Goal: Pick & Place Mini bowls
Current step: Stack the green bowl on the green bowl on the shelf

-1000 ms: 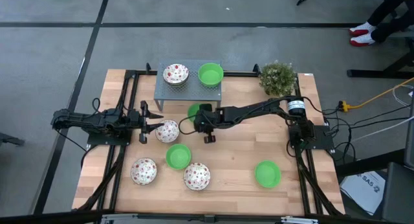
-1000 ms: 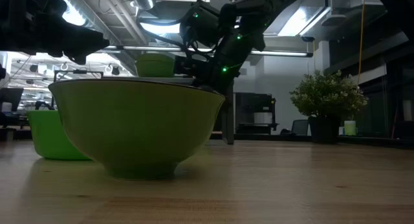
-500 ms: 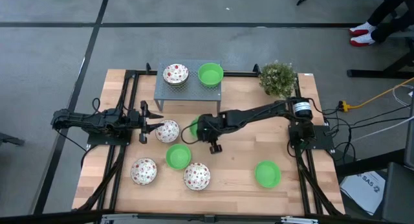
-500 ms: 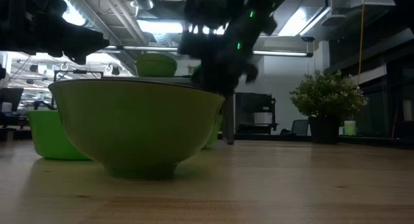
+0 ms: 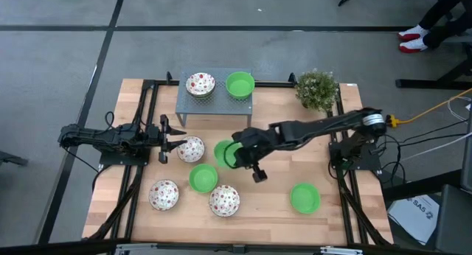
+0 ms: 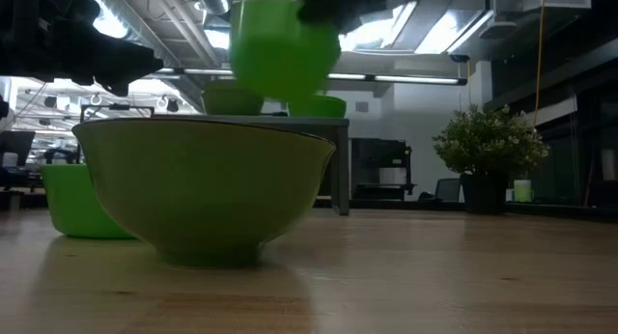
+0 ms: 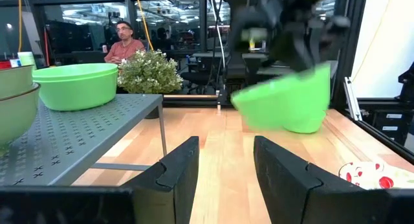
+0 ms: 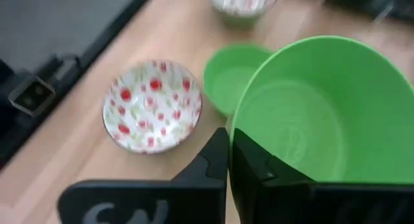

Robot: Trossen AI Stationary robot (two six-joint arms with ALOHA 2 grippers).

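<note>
My right jaws are pinched on the rim of a plain bright green round mini bowl, holding it tilted and clear of the pale wooden worktop. Below these jaws, on the worktop, sit another plain green mini bowl and a white mini bowl speckled red and green; a second speckled bowl lies farther off. A lone green bowl rests well apart, toward my right arm's base.

My left jaws stand partly open, well above the worktop, just beside a speckled white bowl.

Beyond both jaws, a grey perforated metal shelf carries stacked speckled bowls and a green bowl. A small bushy green plant stands near the shelf.
</note>
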